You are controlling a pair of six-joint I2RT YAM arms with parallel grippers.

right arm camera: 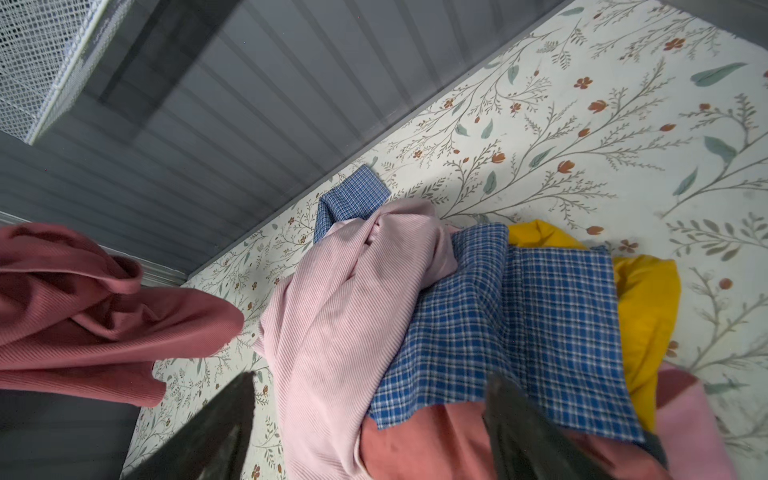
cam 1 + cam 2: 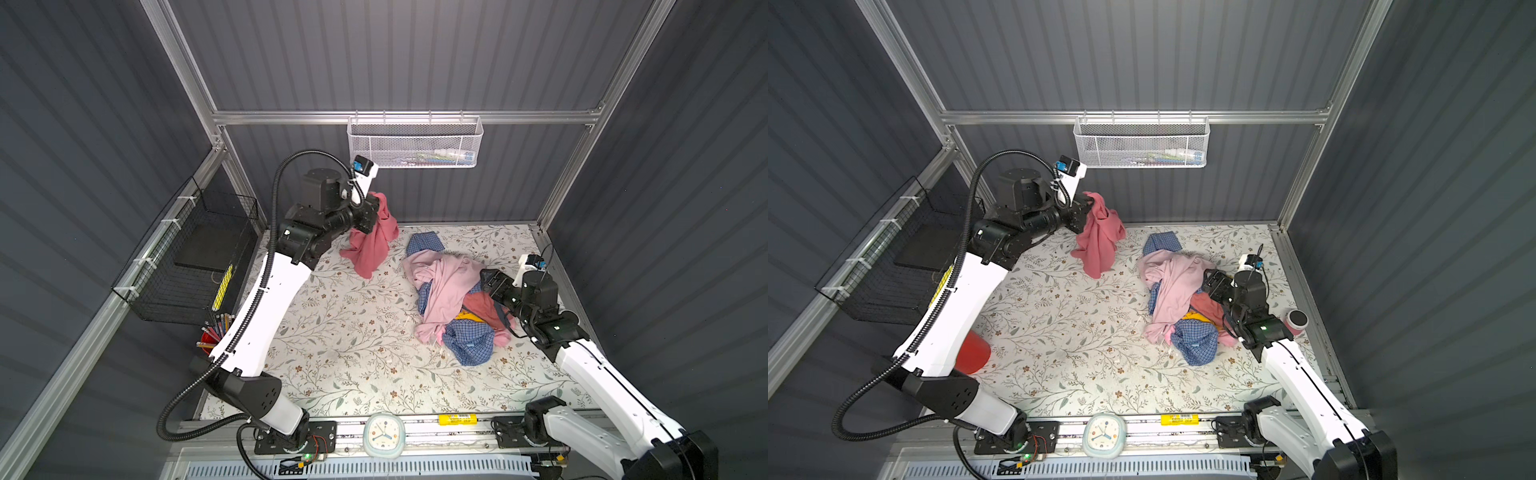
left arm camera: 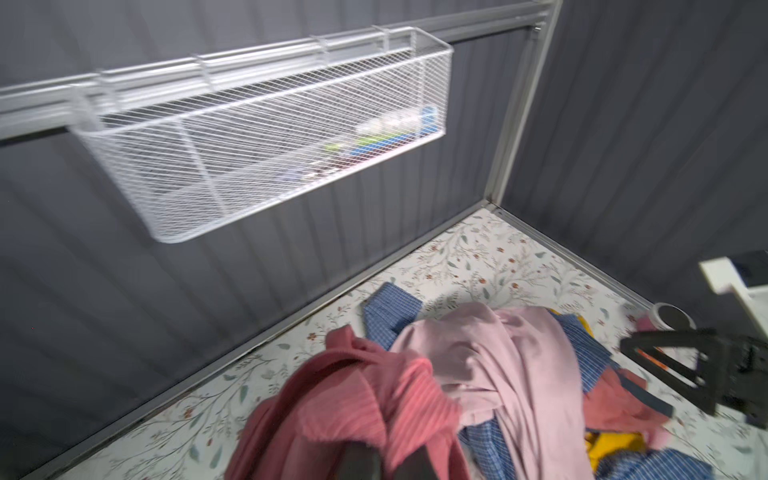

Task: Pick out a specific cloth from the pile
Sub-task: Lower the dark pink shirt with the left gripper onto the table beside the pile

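The cloth (image 2: 372,243) (image 2: 1100,243), plain dusty rose-red, hangs lifted off the floral table near the back wall, apart from the pile. My left gripper (image 2: 375,206) (image 2: 1090,204) (image 3: 388,451) is shut on its top folds (image 3: 353,399); its lower end trails toward the table. It also shows in the right wrist view as the cloth (image 1: 83,307). The pile (image 2: 446,291) (image 2: 1177,291) (image 1: 415,299) of pale pink, blue-checked, orange-red and yellow fabrics lies at right. My right gripper (image 2: 488,279) (image 2: 1209,281) (image 1: 370,376) stands open just over the pile's right side, holding nothing.
A white mesh basket (image 2: 415,143) hangs on the back wall. A black wire basket (image 2: 187,266) is fixed to the left wall, with a red cup of pencils (image 2: 210,336) below it. A clock (image 2: 384,434) and a yellow box (image 2: 457,419) sit at the front rail. A pink cup (image 2: 1296,321) stands at the right edge.
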